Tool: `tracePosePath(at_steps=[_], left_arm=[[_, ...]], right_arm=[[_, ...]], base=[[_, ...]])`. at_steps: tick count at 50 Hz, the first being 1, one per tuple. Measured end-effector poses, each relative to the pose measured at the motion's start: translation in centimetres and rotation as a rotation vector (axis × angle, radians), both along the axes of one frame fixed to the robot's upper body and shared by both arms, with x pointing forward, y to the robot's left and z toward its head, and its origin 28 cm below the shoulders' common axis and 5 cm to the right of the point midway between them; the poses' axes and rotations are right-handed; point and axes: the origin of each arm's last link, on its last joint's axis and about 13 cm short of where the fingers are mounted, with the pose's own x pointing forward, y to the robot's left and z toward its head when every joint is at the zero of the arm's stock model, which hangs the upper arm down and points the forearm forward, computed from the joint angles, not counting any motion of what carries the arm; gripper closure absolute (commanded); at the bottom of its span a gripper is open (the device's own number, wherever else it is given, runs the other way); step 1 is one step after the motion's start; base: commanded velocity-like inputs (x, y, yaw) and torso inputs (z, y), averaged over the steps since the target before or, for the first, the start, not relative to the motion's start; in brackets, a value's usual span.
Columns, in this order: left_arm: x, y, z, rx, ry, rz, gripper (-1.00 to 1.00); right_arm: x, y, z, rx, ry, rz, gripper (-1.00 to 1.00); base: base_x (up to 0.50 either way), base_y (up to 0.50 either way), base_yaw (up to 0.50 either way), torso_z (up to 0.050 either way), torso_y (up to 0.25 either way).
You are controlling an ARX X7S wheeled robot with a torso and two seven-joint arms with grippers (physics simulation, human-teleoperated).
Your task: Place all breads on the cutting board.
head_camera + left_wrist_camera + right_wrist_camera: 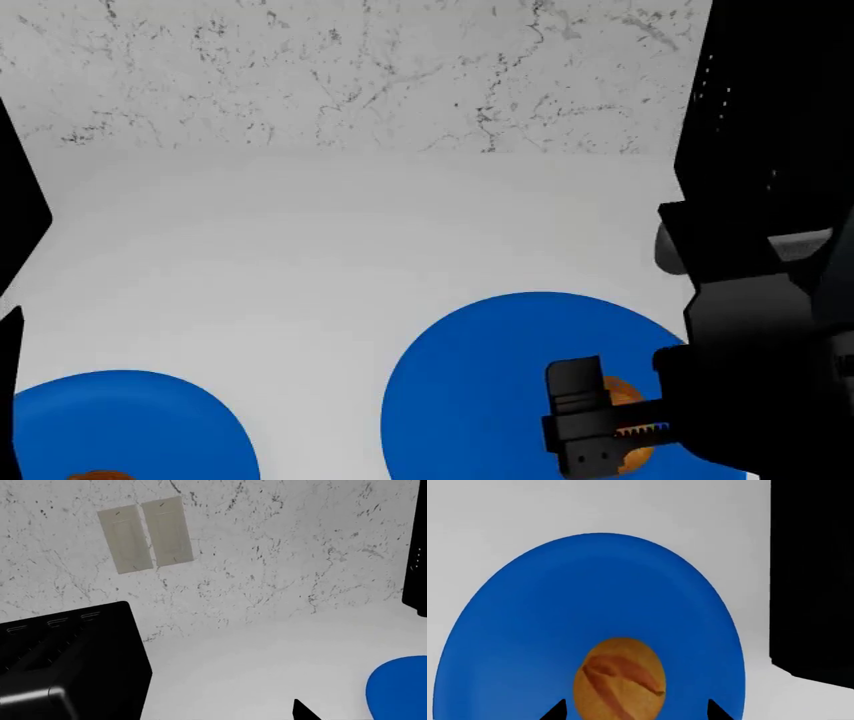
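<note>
The bread [619, 679] lay just right of the middle of the right-hand blue plate [560, 605], its long axis running near to far, straight between the spread fingertips [555, 711] of the right gripper [597, 430]. The right arm reached in from the right, poised low over it; the left gripper's state could not be told.

roll [625, 428]: half behind right gripper [603, 430] | left bread [96, 474]: edge-cropped

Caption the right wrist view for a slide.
Right gripper hovering open over a golden-brown bread on a round blue plate, fingers flanking it.
</note>
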Motion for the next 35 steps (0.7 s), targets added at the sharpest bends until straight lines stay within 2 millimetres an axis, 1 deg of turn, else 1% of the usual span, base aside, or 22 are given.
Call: tracePosePath(at_steps=[15, 35], left_arm=[[-0.1, 0.1, -0.2, 0.000, 0.008, 0.003, -1.00], [-0.3, 0.0, -0.6, 0.008, 0.024, 0.002, -1.00]], right_arm=[[0.4, 0.0, -1.5, 0.014, 0.029, 0.005, -1.00], [1.2, 0.2, -2.4, 0.041, 0.040, 0.014, -1.00]], base=[[0.00, 0.00, 0.00, 0.000, 0.000], [0.00, 0.00, 0.00, 0.000, 0.000]])
